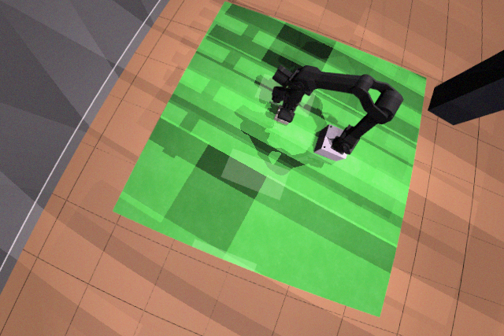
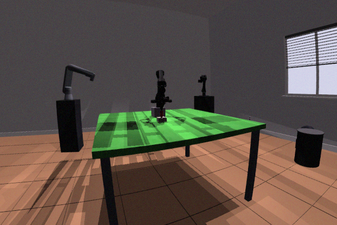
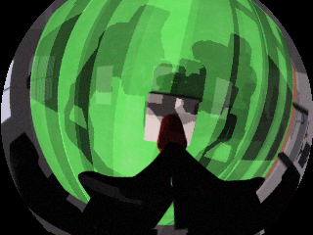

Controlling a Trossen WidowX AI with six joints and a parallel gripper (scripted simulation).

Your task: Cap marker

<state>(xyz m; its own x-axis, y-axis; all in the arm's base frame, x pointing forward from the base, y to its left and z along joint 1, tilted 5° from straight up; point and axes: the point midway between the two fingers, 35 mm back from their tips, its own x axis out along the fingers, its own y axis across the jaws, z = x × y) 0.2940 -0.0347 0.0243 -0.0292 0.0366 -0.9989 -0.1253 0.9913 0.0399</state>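
The pale holder block (image 1: 281, 121) (image 2: 161, 119) (image 3: 153, 129) stands on the green table (image 1: 284, 242) (image 2: 177, 138). A red upright piece, which looks like the cap (image 2: 161, 114) (image 3: 171, 133) on the marker, rises from the block. The marker's body is not visible. Whether the cap is fully down cannot be told. No loose cap shows on the table. My gripper (image 2: 161, 108) (image 3: 172, 146) is shut and empty, with its fingertips together at the top of the red piece. They look touching or nearly so. In the top view the wrist hides the red piece.
The arm's pale base box (image 1: 327, 145) (image 2: 155, 111) stands on the table behind the holder block. Off the table are a grey arm on a pedestal (image 2: 68, 124), a small black arm on another pedestal (image 2: 204, 104) and a dark bin (image 2: 308, 147).
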